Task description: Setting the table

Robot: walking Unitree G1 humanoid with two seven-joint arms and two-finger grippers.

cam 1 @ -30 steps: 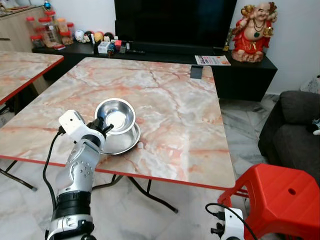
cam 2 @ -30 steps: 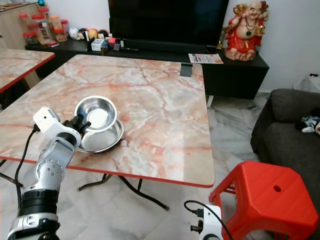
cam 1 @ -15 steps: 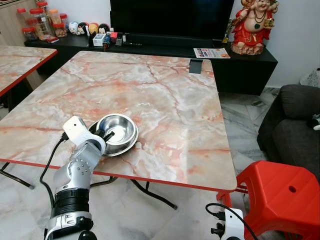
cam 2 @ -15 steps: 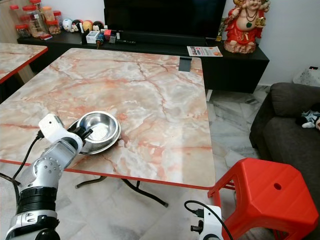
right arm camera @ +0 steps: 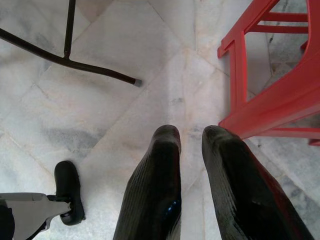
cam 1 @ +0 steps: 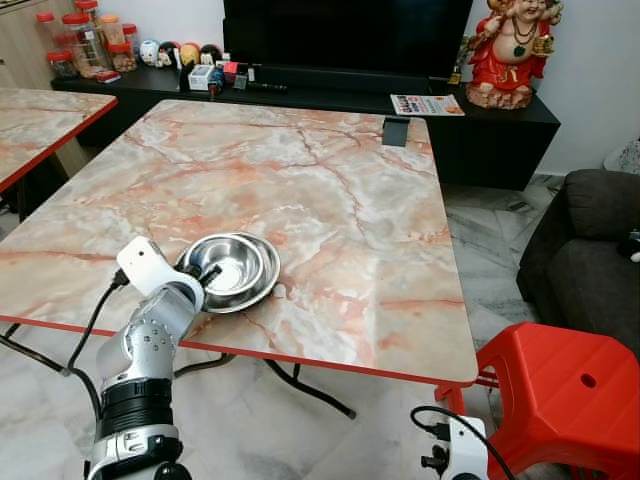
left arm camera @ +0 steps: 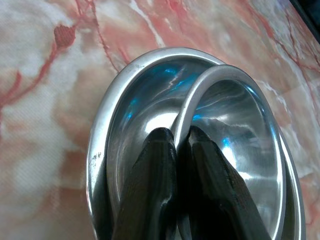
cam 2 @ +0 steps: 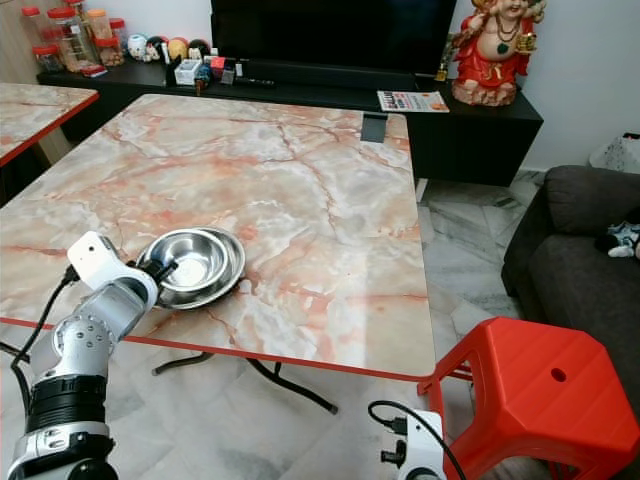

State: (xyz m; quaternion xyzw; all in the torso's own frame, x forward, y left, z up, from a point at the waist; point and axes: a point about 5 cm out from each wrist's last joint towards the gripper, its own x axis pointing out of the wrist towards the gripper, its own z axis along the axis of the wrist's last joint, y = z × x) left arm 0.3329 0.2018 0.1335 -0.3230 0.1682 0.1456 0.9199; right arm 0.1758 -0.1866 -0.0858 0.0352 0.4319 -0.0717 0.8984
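Two steel bowls sit nested near the front left edge of the marble table (cam 1: 340, 200). The smaller bowl (cam 1: 238, 266) rests inside the wider bowl (cam 1: 263, 289). My left gripper (cam 1: 206, 274) reaches over the table edge and is shut on the near rim of the smaller bowl. In the left wrist view, one of its fingers (left arm camera: 150, 190) lies outside that rim and the other inside the smaller bowl (left arm camera: 235, 125), with the wider bowl (left arm camera: 105, 155) around it. My right gripper (right arm camera: 191, 135) hangs low over the floor, fingers slightly apart and holding nothing.
A red plastic stool (cam 1: 565, 400) stands at the front right, with a dark sofa (cam 1: 590, 250) behind it. A second marble table (cam 1: 40, 120) is at the left. A black TV bench (cam 1: 330, 90) with jars and a red figurine (cam 1: 510, 45) lies beyond. A small black object (cam 1: 396, 131) stands at the table's far edge.
The smaller bowl, held tilted above the wider one a second ago, has come down and now lies nested in it. My left gripper keeps its hold. The camera has shifted slightly.
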